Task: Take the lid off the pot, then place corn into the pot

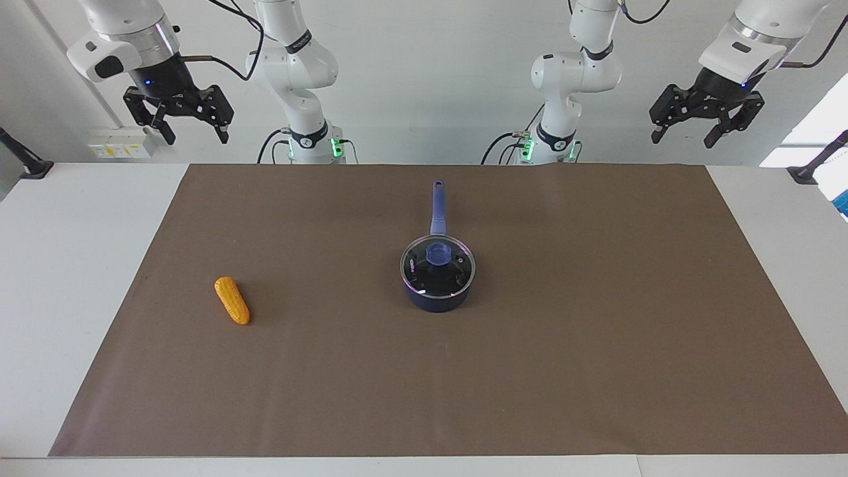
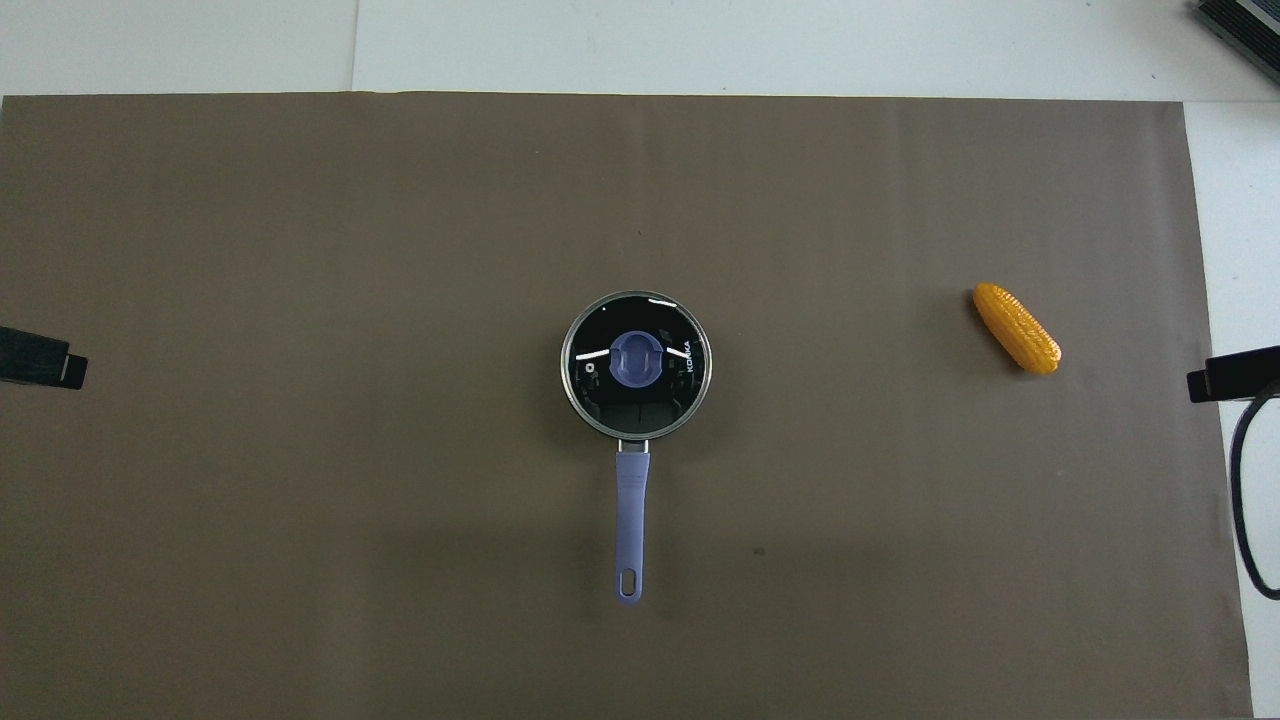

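Hanging high in the air at the right arm's end of the table, the right gripper (image 1: 192, 132) has its two fingers spread wide and holds nothing. It waits up there, about midway between the front and back of the table.

Next comes the corn (image 1: 232, 301). It is a small orange-yellow toy cob with a bumpy skin. It lies flat on the brown mat (image 1: 596, 331), toward the right arm's end of the table, well apart from the pot. Nothing touches it.

Then, in the middle of the mat, sits the pot (image 1: 437, 297). It is a small dark blue saucepan. Its long light-blue handle (image 1: 438, 207) points straight toward the robots. The lid (image 1: 437, 266) is on the pot and covers its mouth. The lid is clear glass with a thin metal rim and a blue knob (image 1: 438, 253) in the middle. The inside of the pot looks black through the glass.

Last comes the left gripper (image 1: 689, 136). It hangs high at the left arm's end of the table, also about midway between front and back. Its fingers are spread wide too, and it holds nothing. This arm waits as well.
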